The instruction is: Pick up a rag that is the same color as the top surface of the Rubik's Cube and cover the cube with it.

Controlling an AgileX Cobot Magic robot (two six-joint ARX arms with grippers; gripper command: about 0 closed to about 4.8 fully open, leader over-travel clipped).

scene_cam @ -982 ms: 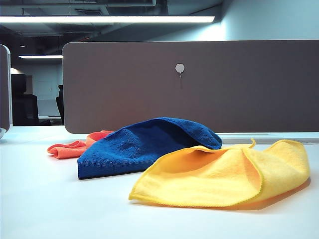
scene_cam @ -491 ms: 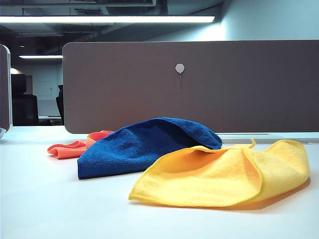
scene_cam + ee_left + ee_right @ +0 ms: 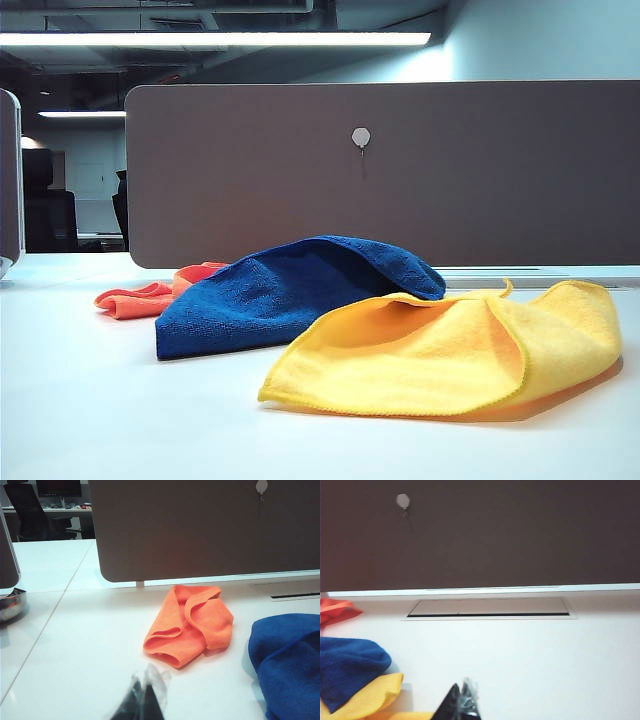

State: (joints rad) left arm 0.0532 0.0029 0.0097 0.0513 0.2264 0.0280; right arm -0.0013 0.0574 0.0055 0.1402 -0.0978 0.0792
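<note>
The white counter (image 3: 80,400) is spread across the scene, with a brown partition panel (image 3: 400,170) standing at its far edge. On it, the deep blue fluffy microfibre rag (image 3: 270,295) is seen mounded near the middle, its long axis running left to right; its right part is overlapped by the large yellow cloth (image 3: 450,350), and a crumpled orange-pink cloth (image 3: 150,295) lies just beyond its left end. The Rubik's Cube is not visible in any view; whether it sits under the blue mound cannot be told.

The left end effector (image 3: 142,702) is pressed together and empty, with the rag lying to its right and slightly farther out. The right end effector (image 3: 462,705) appears pressed together too, with the rag well off to its left. The left arm is judged nearer to the rag's exposed left end.
</note>
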